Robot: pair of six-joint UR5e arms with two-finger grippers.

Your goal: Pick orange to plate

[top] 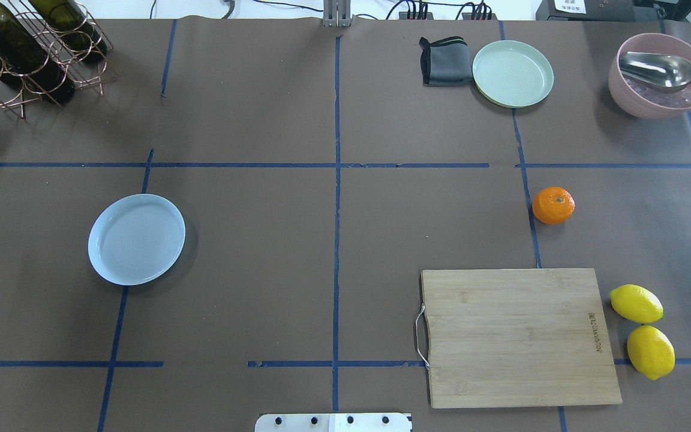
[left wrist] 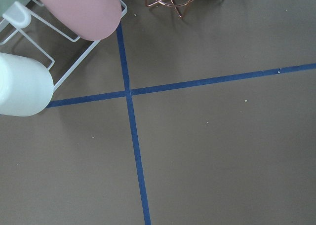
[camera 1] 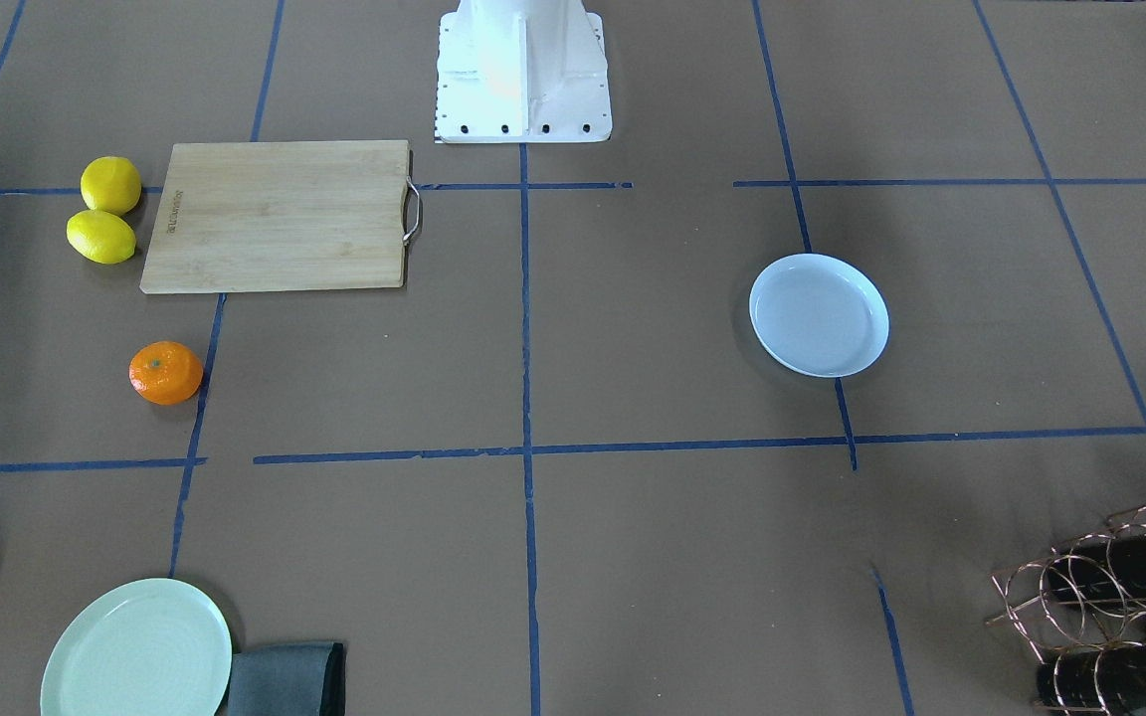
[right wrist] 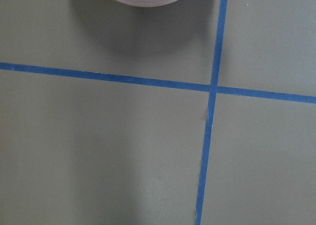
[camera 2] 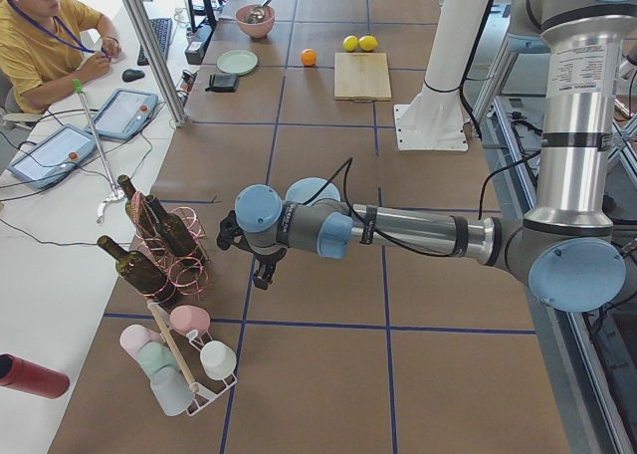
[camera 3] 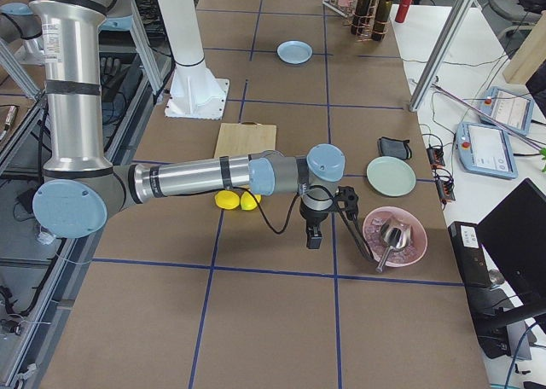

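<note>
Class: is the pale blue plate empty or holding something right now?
Empty: the plate shows a bare inside; the orange sits on the table, far from it.

Orange (top: 553, 205) and plate (top: 136, 239), well apart.
The small bright-orange fruit sits stem dimple up on the brown table; the pale bluish-white, raised-rim plate lies flat and holds nothing.

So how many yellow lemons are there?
2. The first lemon and the second lemon lie side by side next to the cutting board, opposite its handle. None look hidden.
</note>
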